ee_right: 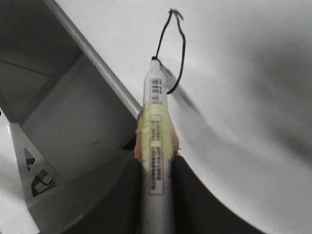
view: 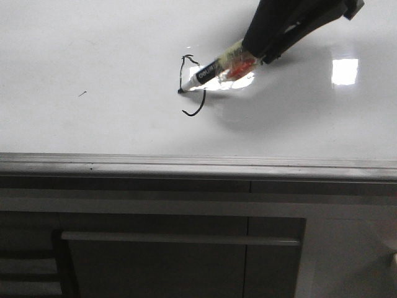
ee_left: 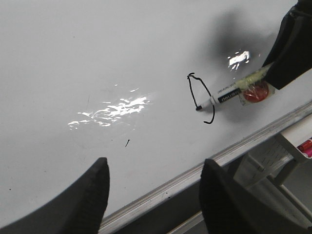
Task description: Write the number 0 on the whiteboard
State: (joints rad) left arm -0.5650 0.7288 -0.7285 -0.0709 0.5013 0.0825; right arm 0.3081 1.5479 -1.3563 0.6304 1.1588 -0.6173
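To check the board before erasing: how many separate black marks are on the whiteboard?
2: the unfinished number 0 at the marker tip, and a tiny speck on the whiteboard, toward the robot's left. None seems hidden.

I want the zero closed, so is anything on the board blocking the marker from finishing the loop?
Nothing visible does. The marker tip sits on the 0's left side, and the whiteboard across the remaining gap is bare.
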